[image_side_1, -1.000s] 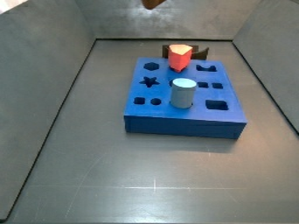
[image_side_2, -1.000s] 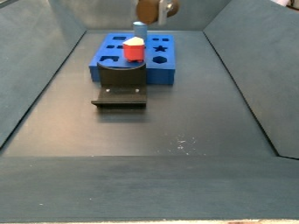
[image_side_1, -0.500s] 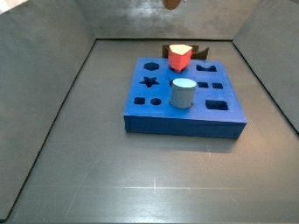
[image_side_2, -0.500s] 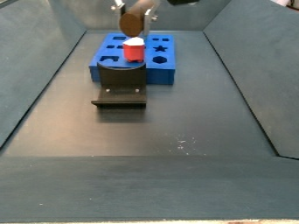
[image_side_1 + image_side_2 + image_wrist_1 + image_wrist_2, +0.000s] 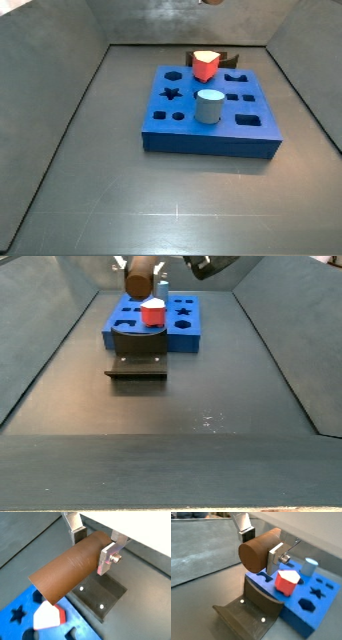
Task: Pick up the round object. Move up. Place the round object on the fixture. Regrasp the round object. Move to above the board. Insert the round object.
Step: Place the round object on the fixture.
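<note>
The brown peg (image 5: 70, 564) sits crosswise between the fingers of the gripper (image 5: 93, 543), lying nearly level, with most of its length sticking out to one side. In both wrist views the two silver plates press against its curved sides, so the gripper is closed on the peg (image 5: 260, 550) and nothing else touches it.

In a side view the peg (image 5: 138, 278) hangs high in the air, above the far end of the floor, over the area of the blue board (image 5: 185, 328) and the dark fixture (image 5: 138, 355).

The fixture (image 5: 254, 608) stands on the floor just beside the board (image 5: 314, 604). A red block (image 5: 205, 65) and a pale grey cylinder (image 5: 210, 106) stand upright in the board (image 5: 214, 137).
</note>
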